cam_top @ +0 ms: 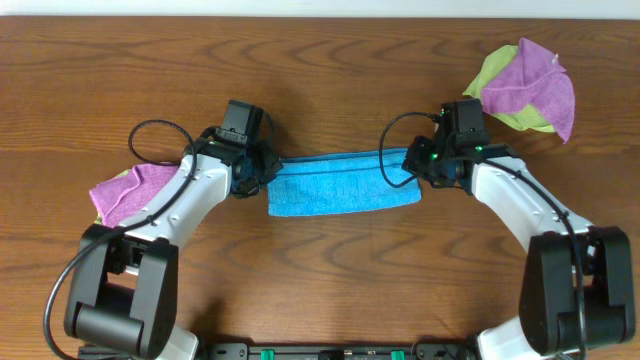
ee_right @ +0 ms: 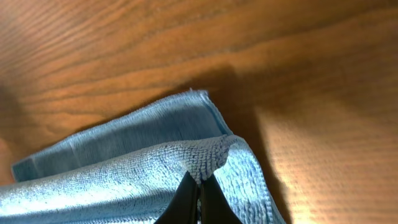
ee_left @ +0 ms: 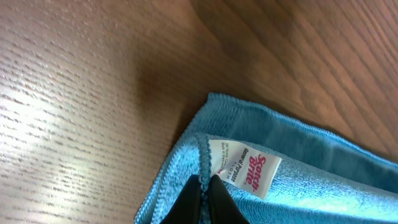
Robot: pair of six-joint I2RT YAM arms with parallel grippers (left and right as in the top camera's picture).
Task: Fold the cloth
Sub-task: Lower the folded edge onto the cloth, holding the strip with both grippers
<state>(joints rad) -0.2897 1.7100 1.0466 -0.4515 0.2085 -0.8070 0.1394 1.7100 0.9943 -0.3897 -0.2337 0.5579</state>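
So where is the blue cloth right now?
Overhead, the blue cloth lies as a long strip in the middle of the table, its ends pinched by the left end effector and the right end effector.

Overhead looked straight down on the whole tabletop point(cam_top: 320, 60); each wrist camera peered closely at one end of the cloth point(cam_top: 340, 185), which overhead shared.

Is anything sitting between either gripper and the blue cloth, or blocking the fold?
Nothing visible. The left gripper and the right gripper are each pinched shut on an end of the cloth. The far-right cloth pile and the left cloth pile lie off to the sides, apart from it.
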